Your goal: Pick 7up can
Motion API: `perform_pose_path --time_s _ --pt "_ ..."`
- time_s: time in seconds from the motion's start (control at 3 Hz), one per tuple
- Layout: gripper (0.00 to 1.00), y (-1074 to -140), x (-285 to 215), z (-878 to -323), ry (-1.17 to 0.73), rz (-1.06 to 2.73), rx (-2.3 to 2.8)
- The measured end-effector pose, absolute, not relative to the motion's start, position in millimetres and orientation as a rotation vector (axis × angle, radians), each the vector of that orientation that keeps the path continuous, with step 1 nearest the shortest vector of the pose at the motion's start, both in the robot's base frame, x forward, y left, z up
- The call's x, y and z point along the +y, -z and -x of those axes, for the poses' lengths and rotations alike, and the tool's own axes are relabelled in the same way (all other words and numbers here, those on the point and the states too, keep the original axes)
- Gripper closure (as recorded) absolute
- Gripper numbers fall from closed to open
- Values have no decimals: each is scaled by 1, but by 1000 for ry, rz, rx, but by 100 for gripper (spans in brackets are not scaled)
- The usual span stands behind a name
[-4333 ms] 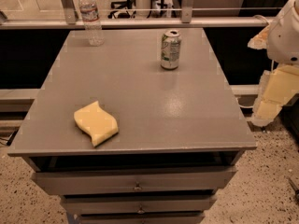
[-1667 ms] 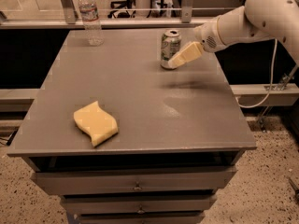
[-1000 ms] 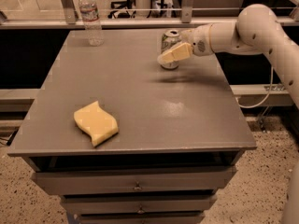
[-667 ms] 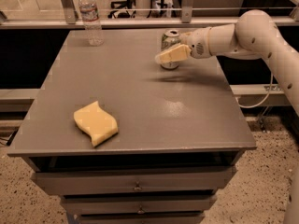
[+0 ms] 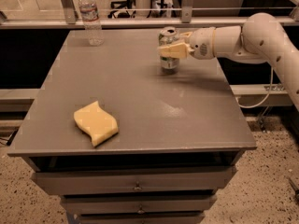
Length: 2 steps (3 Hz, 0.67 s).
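Four entries, near to far.

1. Drawer stack (image 5: 135,185): below the surface, well under the hand and nearer than it. Shut, and no part of the job.
2. Yellow sponge (image 5: 96,123): flat on the grey surface (image 5: 187,120), well apart from the hand, toward the near edge.
3. 7up can (image 5: 168,63): upright toward the far edge, right at the hand. The hand (image 5: 169,49) reaches in sideways at the can's mid-height, one pale part of it crossing the can's front. Whether it is spread around the can or pinching it cannot be told. The can's base appears to sit on the surface, so the lift is judged not yet done.
4. Water bottle (image 5: 91,17): upright near the far corner, well apart from the hand, beyond the can and off to one side.

Risks, as judged:
- The can is light, smooth and round. It may tip or skid if the hand closes off-centre or nudges it.
- A loose hold could let it slip on lifting.
- Too hard a squeeze could dent the thin aluminium.
- The far edge lies close beyond the can — a push that way could send it off.
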State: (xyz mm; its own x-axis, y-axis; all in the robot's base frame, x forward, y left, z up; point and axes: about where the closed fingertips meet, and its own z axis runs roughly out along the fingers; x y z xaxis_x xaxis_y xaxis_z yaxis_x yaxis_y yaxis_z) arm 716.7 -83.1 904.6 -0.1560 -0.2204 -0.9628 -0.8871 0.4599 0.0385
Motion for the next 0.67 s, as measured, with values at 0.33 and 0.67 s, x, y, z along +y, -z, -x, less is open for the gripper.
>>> perform_pose_path --time_s 0.33,0.67 --pt "92 -951 -81 -694 -842 974 1525" --pt "100 -977 -75 -673 -902 962 1455"
